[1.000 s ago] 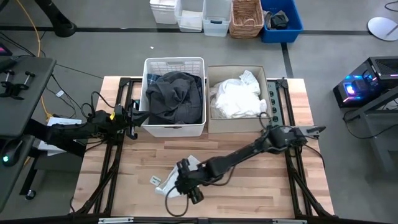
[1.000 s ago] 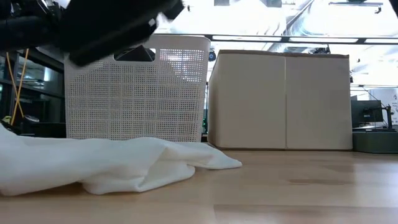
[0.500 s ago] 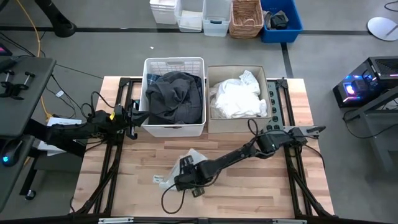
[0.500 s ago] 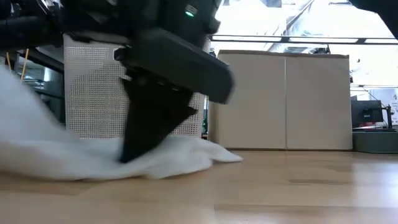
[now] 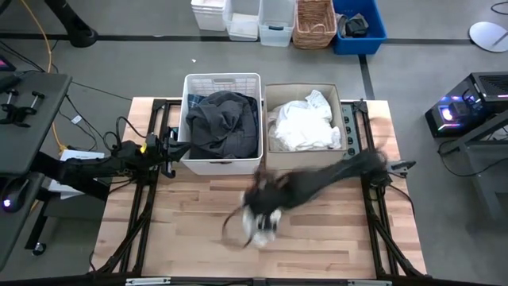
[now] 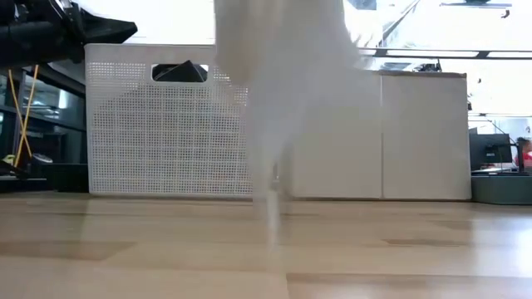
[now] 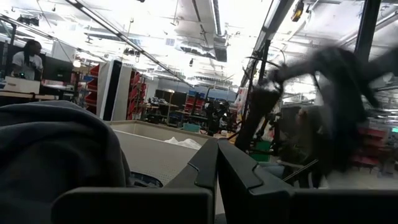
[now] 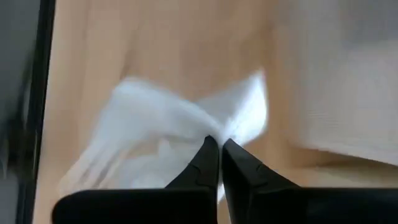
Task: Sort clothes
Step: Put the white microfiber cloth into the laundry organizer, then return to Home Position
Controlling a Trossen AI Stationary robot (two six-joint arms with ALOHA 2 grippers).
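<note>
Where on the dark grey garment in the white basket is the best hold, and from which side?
Probably pinch the raised fold at the crown of the dark grey garment, coming straight down: the basket walls block the sides, and the heap fills it. The right tool is shut on a white garment; the left tool waits beside the basket.

White garment, dark grey clothes in white basket, tan box.
</note>
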